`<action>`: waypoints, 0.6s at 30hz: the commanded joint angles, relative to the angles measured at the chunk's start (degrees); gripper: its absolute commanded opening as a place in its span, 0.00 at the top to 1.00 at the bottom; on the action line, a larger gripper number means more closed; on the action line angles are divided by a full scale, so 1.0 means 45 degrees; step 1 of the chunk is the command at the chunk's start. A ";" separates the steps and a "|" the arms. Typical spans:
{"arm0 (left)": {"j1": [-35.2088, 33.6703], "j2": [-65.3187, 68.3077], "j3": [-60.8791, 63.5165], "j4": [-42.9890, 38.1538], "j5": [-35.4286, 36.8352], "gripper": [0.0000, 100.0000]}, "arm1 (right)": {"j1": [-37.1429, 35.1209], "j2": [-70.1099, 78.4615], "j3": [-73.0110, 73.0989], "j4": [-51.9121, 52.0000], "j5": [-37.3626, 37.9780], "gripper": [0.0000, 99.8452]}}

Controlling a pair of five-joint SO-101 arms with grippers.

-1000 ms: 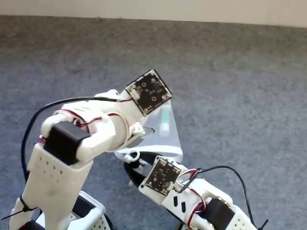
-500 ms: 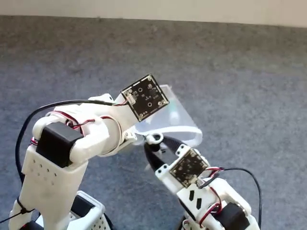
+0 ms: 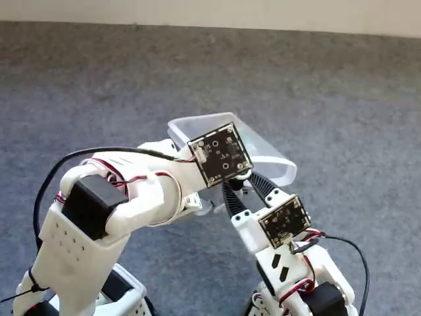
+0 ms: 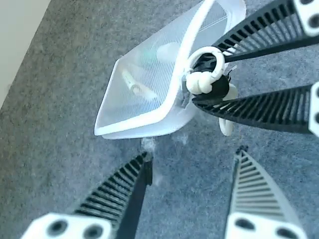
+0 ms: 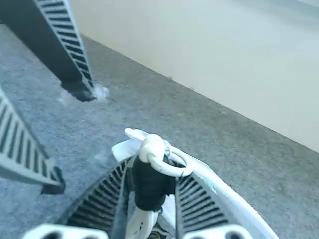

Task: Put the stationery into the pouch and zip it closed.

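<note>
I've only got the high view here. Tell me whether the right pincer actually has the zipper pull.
Observer: Yes. The right wrist view shows the right pincer shut on the black zipper pull, white ring on top.
Operator: Now give me the left pincer.
Observer: Left wrist view: the left pincer is open and holds nothing, over the carpet beside the pouch.
Operator: Check inside the pouch.
Observer: Through its mesh wall a small white stick lies inside.

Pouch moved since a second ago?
Yes. The pouch has slid right and a little toward the far wall across the carpet.
</note>
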 commanded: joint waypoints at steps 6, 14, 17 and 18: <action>0.0205 -0.0283 0.1026 -0.1602 -0.0059 0.76 | 0.0205 0.0049 -0.0772 -0.0400 -0.0567 1.00; 0.0186 -0.0303 0.3155 -0.4611 -0.0059 0.76 | 0.0205 0.0049 -0.1182 -0.0342 -0.0625 1.00; 0.0186 -0.0303 0.3741 -0.5431 -0.0059 0.76 | 0.0205 0.0049 -0.1241 -0.0322 -0.0625 1.00; 0.0186 -0.0303 0.3937 -0.5665 -0.0059 0.76 | 0.0205 0.0049 -0.1241 -0.0322 -0.0625 1.00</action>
